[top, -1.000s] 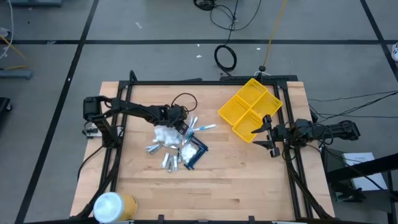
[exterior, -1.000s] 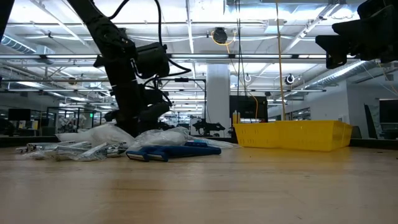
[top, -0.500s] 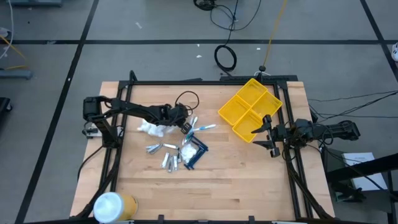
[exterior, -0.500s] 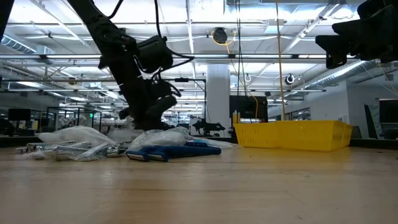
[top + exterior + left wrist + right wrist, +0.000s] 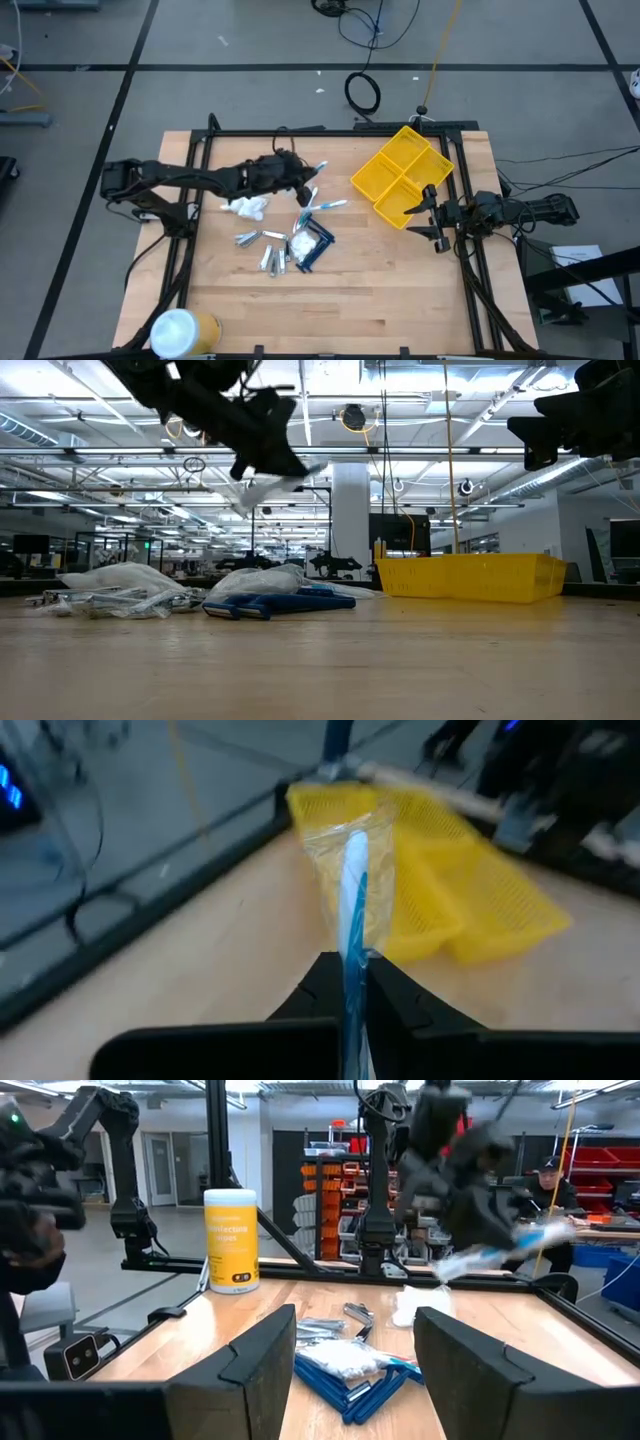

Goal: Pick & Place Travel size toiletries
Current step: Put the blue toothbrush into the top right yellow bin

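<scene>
Left jaws [image 5: 348, 982]: closed on a wrapped toothbrush [image 5: 352, 910], which is carried clear above the bench [image 5: 380, 290], as the low view shows.
Held item: a white-and-blue stick in a clear wrapper; its long axis runs straight out from the jaws, the free end pointed toward the yellow bin [image 5: 403, 174].
Key relation: the bin lies to the right of the left jaws [image 5: 305, 182], at the far right of the bench. The toothbrush already points that way, so a carry rightward appears to be all that is called for.
Nearer arm: the right jaws [image 5: 428, 212] are just beside the bin's near edge, part open and holding nothing. The left arm has the load.
Remaining items: a white packet [image 5: 246, 207], silvery tubes [image 5: 250, 238] and dark blue razors [image 5: 316, 246] lie together on the bench, near of the left jaws.
Writing: a white-and-yellow canister [image 5: 231, 1240] at the near left corner carries a label, but its print cannot be read.
Progress: judged early, since most items are still on the bench.
</scene>
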Motion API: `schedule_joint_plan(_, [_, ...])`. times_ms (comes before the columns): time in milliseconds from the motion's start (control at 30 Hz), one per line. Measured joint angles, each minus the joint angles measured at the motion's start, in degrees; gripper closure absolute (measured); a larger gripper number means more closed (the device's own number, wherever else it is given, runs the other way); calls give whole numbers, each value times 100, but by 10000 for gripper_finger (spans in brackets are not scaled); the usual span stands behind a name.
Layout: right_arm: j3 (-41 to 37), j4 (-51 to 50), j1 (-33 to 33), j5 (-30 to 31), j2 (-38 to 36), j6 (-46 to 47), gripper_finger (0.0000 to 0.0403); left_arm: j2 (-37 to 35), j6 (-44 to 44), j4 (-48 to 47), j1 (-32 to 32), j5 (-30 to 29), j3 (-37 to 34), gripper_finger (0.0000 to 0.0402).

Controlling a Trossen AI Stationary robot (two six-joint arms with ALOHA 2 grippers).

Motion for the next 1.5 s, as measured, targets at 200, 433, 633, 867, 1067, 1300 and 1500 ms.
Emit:
schedule_joint_plan(200, [0, -9, 1, -2, 0, 0, 211, 7, 491, 582, -178, 29, 0, 384])
schedule_joint_plan(433, [0, 0, 1, -2, 0, 0, 211, 11, 1227, 797, -316, 433, 0, 386])
schedule_joint_plan(633, [0, 2, 1, -2, 0, 0, 211, 18, 1796, 2132, -266, 1224, -2, 393])
schedule_joint_plan(867, [-2, 229, -1, 484, -1, -22, 211, 11, 1588, 3947, 59, 2320, 0, 383])
schedule_joint_plan(1067, [-2, 356, -1, 460, -2, 609, 211, 190, 1174, 4104, 415, 3052, 0, 392])
schedule_joint_plan(1300, [-1, 397, 3, 448, -1, 1056, 211, 1297, 856, 5130, 508, 3158, 158, 395])
schedule_joint_plan(1500, [-1, 386, 3, 449, -2, 1082, 211, 2168, 461, 5008, 580, 3665, 1194, 383])
